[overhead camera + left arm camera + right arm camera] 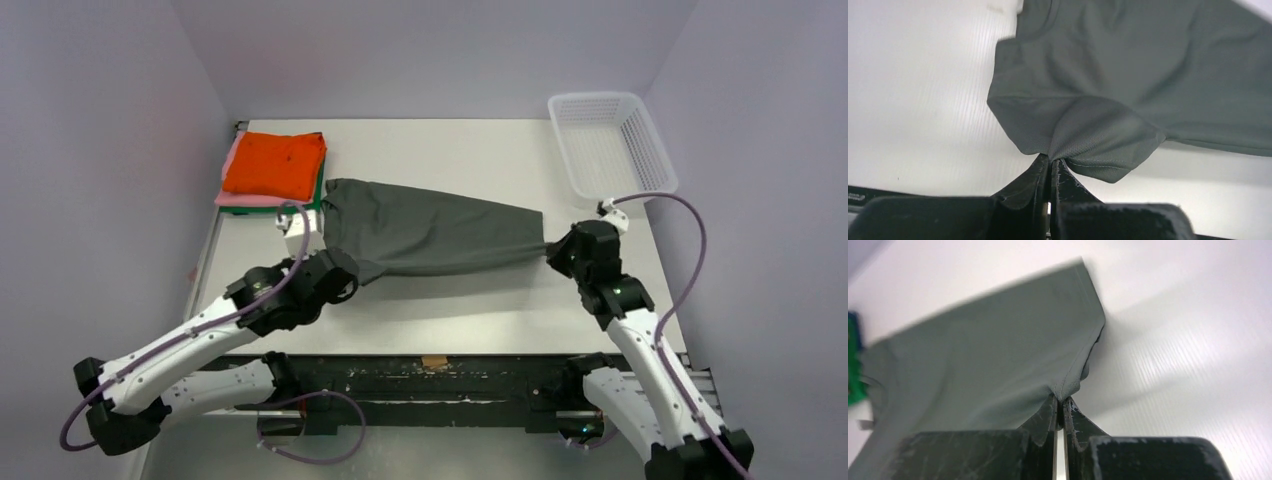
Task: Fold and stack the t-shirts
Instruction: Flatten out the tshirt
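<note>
Shirt [430, 235]: soft grey knit, tapered

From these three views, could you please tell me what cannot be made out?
Top view: left gripper fingertips, hidden under its own wrist.
Top view: pink t-shirt and green t-shirt, mostly covered by the orange t-shirt.
Right wrist view: green t-shirt, blurred sliver cut by left edge.

No text, label, brand, number or sign can be read in any view.
</note>
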Motion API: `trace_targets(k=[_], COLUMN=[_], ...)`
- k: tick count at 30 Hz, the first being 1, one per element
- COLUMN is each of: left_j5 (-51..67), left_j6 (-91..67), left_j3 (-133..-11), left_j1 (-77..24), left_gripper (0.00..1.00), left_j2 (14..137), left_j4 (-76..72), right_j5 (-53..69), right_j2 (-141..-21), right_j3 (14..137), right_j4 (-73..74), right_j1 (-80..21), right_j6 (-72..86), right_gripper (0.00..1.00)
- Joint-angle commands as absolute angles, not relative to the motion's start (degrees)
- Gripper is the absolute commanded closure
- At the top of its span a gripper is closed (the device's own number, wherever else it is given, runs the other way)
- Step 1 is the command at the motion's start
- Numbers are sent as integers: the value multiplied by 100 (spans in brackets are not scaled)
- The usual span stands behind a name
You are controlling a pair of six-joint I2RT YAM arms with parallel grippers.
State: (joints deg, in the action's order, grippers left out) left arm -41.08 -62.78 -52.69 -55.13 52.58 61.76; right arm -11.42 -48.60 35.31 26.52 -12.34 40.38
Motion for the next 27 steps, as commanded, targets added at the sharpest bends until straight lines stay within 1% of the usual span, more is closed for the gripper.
trace_targets(k=[1, 4, 8, 10, 14, 20, 21, 23, 25, 27], left_j5=[-5166, -4968, -3732, -3013, -1627, -900, -826, -921, -1325, -1994], left_j6=[-5415, -3820, -2011, -1284, -584, 287, 425, 652, 859, 1022], left_j3=[-6406, -6975, -7881, -8554, -10190, -13838, -14227, -14230, -13518, -12677], left_j1=[-5492, -5493, -5493, -5495, -5493, -5494, -5494, -5494, -5493, -5494], left_gripper=[100, 100, 100, 100, 100, 100, 100, 100, 100, 100], left_j2=[4673, 4272, 3852, 3832, 4234, 5844, 6046, 6101, 5890, 5699], left_j4=[6586, 5756, 4902, 4842, 5377, 7196, 7375, 7264, 6733, 6139], right_j5=[-1843, -1792, -1566, -1550, -1419, -1213, -1290, -1487, -1690, -1735], right_j2=[-3848, -3456, -3376, -3341, -3311, -3367, -3373, -3401, -3451, -3572], right_j3=[4352, 4900, 6034, 6621, 7657, 8904, 9004, 9123, 9082, 8960], right_j4=[2798, 2727, 3015, 3114, 3338, 3498, 3502, 3515, 3464, 3382], right_j1=[-1238, -1245, -1236, -1240, -1238, -1239, -1235, -1239, -1235, -1235], right_j6=[3661, 3536, 3405, 3287, 3082, 2777, 2724, 2659, 2635, 2600], right_gripper=[100, 100, 100, 100, 100, 100, 100, 100, 100, 100])
